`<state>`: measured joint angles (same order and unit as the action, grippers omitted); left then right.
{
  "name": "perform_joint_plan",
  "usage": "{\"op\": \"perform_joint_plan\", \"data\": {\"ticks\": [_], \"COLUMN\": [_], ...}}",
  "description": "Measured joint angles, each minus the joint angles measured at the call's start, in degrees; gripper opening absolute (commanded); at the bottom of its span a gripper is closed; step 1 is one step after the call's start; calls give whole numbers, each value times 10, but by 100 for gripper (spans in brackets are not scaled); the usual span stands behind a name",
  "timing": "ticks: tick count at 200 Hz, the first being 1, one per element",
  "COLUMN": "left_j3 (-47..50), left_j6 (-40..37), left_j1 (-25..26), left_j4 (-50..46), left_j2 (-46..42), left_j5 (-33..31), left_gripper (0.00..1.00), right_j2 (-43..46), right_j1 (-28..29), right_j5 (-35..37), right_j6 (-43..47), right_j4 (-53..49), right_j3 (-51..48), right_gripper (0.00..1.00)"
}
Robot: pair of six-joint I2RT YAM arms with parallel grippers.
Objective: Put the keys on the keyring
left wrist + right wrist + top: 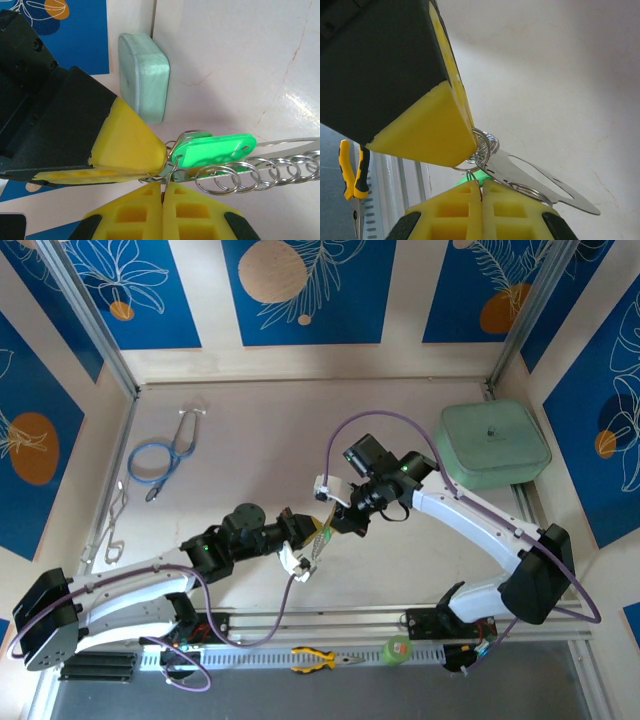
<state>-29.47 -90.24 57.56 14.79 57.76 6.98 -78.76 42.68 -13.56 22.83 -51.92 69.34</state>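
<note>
My two grippers meet tip to tip above the table's middle, around the keyring (318, 536). It is a flat silver strip (540, 177) carrying a row of small silver rings (250, 172). A key with a green plastic head (215, 150) hangs at the strip's end, by the fingertips. My left gripper (163, 186) is shut, pinching a thin wire ring that rises toward the green head. The right gripper (481, 192) is shut on a thin wire ring too, with a bit of green behind it. Each wrist view shows the other arm's yellow finger (130, 145) (430, 125) touching the rings.
A mint-green lidded box (493, 443) sits at the back right. A blue stethoscope (160, 455) and silver wire clips (113, 525) lie at the left. Yellow-handled pliers (320, 660) and a green tape roll (397, 649) rest on the near rail.
</note>
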Motion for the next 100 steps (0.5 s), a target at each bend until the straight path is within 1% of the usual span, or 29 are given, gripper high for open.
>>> {"op": "perform_joint_plan", "data": {"ticks": [65,100], "left_j3": [3,19], "left_j6": [64,105], "left_j1": [0,0], "left_j4": [23,55], "left_j2": [5,6], "left_j5": [13,16], "left_gripper": [0,0], "right_j2": [0,0], "right_j1": [13,14], "right_j5": [16,16], "right_j6": [-7,-9], "right_j4": [2,3], "right_j3": [0,0], "right_gripper": [0,0]}}
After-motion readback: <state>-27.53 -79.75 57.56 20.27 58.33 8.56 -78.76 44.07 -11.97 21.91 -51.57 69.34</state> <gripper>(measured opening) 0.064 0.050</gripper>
